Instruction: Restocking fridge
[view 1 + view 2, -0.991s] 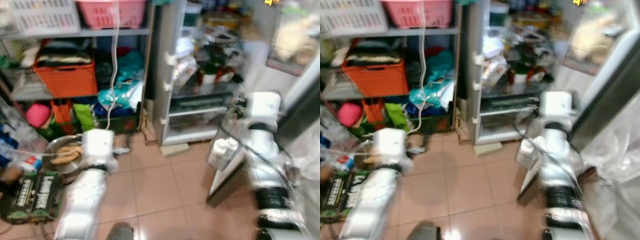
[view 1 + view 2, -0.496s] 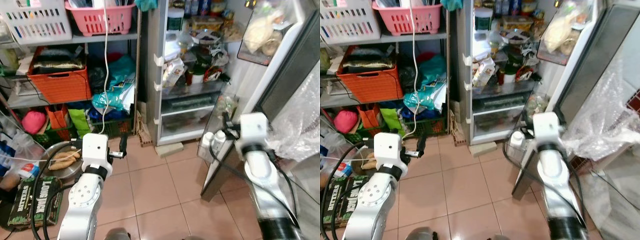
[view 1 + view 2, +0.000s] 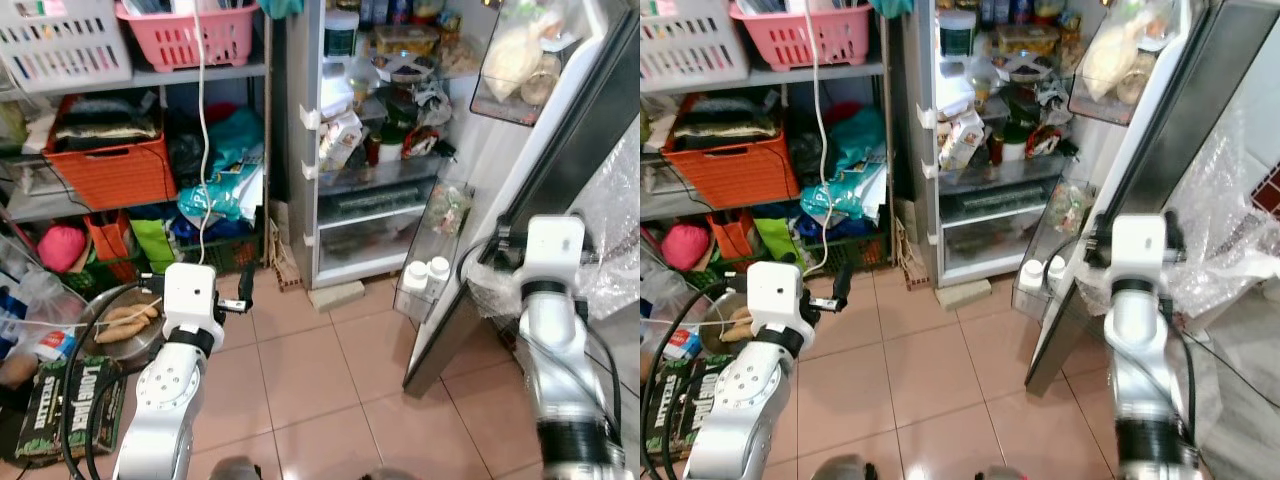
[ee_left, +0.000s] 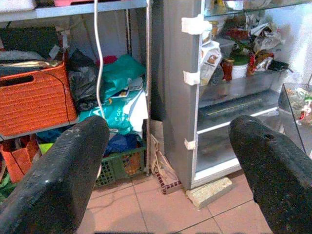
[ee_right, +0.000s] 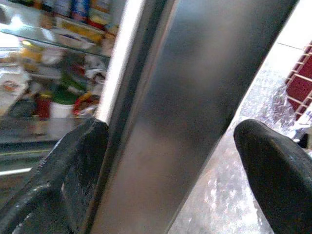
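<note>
The fridge point(image 3: 380, 150) stands open, its shelves crowded with jars, packets and tubs. Its dark door point(image 3: 560, 150) swings out to the right, with two white bottles point(image 3: 425, 275) in a low door bin. My right arm point(image 3: 552, 250) is raised at the door's outer edge. In the right wrist view the right gripper point(image 5: 170, 161) is open, and the door's edge point(image 5: 185, 97) runs between its spread fingers point(image 5: 273, 165). My left gripper point(image 3: 245, 290) is held low over the floor, open and holding nothing. It points at the fridge's left side point(image 4: 180, 97).
Left of the fridge is a shelving rack with an orange crate point(image 3: 105, 165) and a pink basket point(image 3: 190, 30). A metal bowl of sweet potatoes point(image 3: 125, 320) and a green box point(image 3: 70, 395) lie on the floor at left. Bubble wrap point(image 3: 615, 220) hangs right of the door. Tiled floor point(image 3: 320, 380) lies ahead.
The view has steadied from a blur. My right arm has swung right, from in front of the door bin to the door's outer edge. The left arm has barely moved.
</note>
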Motion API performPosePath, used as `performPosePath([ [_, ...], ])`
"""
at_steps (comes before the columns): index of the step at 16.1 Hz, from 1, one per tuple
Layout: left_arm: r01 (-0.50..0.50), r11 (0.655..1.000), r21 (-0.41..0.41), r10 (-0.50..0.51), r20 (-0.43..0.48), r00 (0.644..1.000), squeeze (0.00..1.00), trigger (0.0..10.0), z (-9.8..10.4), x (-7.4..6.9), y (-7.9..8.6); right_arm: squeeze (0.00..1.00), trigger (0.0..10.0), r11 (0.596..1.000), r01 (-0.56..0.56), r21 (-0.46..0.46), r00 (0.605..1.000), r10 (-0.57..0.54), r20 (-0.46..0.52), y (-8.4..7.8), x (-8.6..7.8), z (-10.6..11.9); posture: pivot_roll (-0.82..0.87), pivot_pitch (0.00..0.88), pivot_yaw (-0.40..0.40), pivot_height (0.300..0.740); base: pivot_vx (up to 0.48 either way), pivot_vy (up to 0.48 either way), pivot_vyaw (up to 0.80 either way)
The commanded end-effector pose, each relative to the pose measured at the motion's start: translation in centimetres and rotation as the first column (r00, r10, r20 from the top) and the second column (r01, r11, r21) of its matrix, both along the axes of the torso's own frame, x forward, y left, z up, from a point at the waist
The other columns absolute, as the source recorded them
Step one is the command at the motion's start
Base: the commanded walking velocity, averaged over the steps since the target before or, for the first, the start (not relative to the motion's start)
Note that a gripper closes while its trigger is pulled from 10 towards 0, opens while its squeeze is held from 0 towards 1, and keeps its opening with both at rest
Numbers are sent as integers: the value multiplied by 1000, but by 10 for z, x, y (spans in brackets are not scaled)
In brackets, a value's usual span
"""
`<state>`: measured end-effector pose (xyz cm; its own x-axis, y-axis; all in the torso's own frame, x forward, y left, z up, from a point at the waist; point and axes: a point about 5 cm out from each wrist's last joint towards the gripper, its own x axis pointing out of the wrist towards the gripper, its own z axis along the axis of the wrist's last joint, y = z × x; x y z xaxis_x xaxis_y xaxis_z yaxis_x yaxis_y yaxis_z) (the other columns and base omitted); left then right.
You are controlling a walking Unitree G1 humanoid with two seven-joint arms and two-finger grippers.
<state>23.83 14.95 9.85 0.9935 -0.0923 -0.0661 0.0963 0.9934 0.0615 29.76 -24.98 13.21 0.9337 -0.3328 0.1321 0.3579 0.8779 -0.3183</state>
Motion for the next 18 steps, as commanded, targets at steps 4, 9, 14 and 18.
performPosePath([
  [4,-9,1000,10,9,-7,1000,0,10000,0,-2,3,0,10000,994,-6,109,1000,6,-5,-6,28,8,129,0,-16,740,0,0,0],
  [9,-6,1000,11,6,-14,1000,0,10000,0,-4,4,0,10000,936,-252,246,967,252,32,20,31,6,126,0,-10,740,0,0,0],
  [14,7,1000,15,-7,-18,1000,0,10000,0,-2,3,0,10000,691,-596,410,770,636,48,78,13,-7,116,0,-2,740,0,0,0],
  [18,8,1000,17,-7,-16,1000,0,10000,0,-1,2,0,10000,551,-696,461,646,760,67,105,4,-6,119,0,-5,740,0,0,0],
])
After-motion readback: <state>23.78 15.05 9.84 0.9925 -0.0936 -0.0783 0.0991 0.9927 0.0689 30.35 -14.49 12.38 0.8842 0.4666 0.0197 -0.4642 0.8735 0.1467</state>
